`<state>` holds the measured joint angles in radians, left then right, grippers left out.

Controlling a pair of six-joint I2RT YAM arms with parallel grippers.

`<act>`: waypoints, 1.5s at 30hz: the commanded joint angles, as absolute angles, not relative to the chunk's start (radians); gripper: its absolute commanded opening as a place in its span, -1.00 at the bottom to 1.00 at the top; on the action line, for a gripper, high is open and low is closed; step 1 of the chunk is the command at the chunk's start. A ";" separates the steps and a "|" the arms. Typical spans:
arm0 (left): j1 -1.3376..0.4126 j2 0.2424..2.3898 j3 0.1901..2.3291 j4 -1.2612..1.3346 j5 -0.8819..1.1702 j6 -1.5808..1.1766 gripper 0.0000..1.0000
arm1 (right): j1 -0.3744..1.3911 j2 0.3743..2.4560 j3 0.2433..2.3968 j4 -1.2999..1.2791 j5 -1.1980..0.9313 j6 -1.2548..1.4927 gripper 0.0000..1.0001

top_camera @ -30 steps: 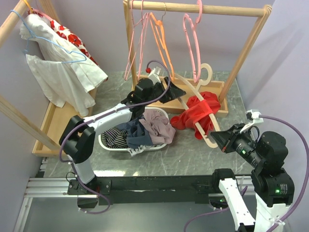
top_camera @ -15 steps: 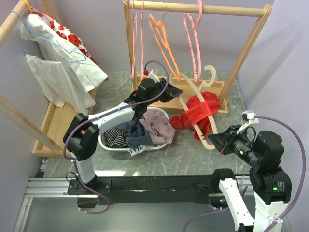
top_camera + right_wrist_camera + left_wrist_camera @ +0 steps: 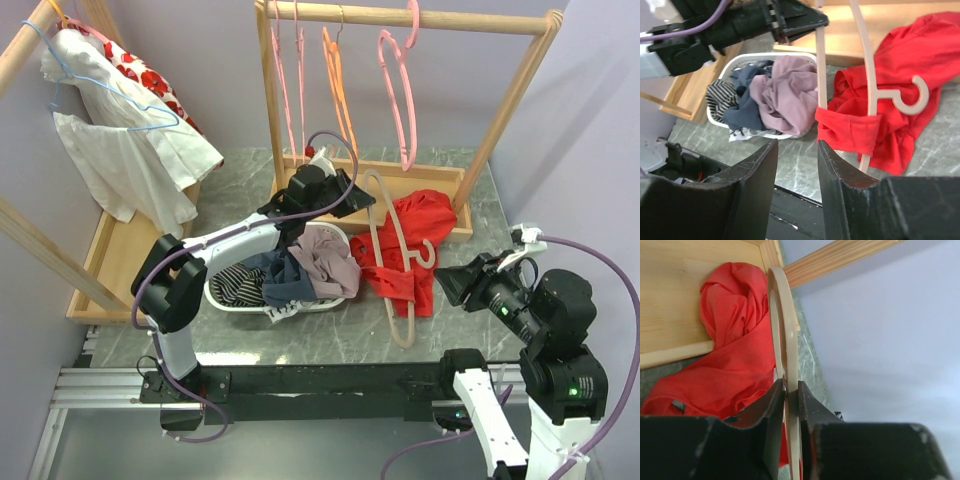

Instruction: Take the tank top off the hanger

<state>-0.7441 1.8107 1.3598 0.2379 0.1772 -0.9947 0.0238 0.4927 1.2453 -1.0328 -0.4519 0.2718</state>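
Note:
The red tank top [image 3: 415, 225] lies crumpled on the table against the wooden rack base, one strap still wrapped round the beige hanger [image 3: 392, 270]. The hanger is held up over it with its hook [image 3: 427, 252] pointing right. My left gripper [image 3: 365, 198] is shut on the hanger's far end; in the left wrist view its jaws [image 3: 791, 390] pinch the beige bar [image 3: 782, 315] beside the red cloth [image 3: 735, 365]. My right gripper [image 3: 443, 285] hovers open and empty near the table's right front; its view [image 3: 797, 150] shows the tank top [image 3: 910, 55] and hanger [image 3: 867, 65] ahead.
A white laundry basket [image 3: 232, 306] full of clothes sits just left of the tank top. Behind it stands a wooden rack [image 3: 400, 15] with pink and orange hangers on a wooden base [image 3: 455, 180]. A second rack with a white garment [image 3: 130, 150] is at left.
My right gripper let go of the hanger's near end and opened. The left gripper shut on the far end. The hanger swung down over the tank top.

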 commanded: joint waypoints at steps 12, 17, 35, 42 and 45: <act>-0.742 1.671 1.278 0.431 0.273 -0.931 -0.98 | 0.023 0.615 0.830 -0.850 -0.393 0.488 0.08; -0.738 1.632 1.252 0.437 0.252 -0.899 -0.98 | 0.023 0.519 0.703 -0.658 -0.407 0.577 0.07; -0.730 1.595 1.207 0.488 0.298 -0.903 -0.98 | 0.021 0.598 0.549 -0.322 -0.416 0.577 0.04; -0.721 1.591 1.213 0.502 0.313 -0.900 -0.98 | 0.021 0.552 0.514 -0.365 -0.439 0.557 0.02; -0.721 1.586 1.204 0.534 0.333 -0.914 -0.98 | 0.021 0.529 0.453 -0.244 -0.465 0.577 0.02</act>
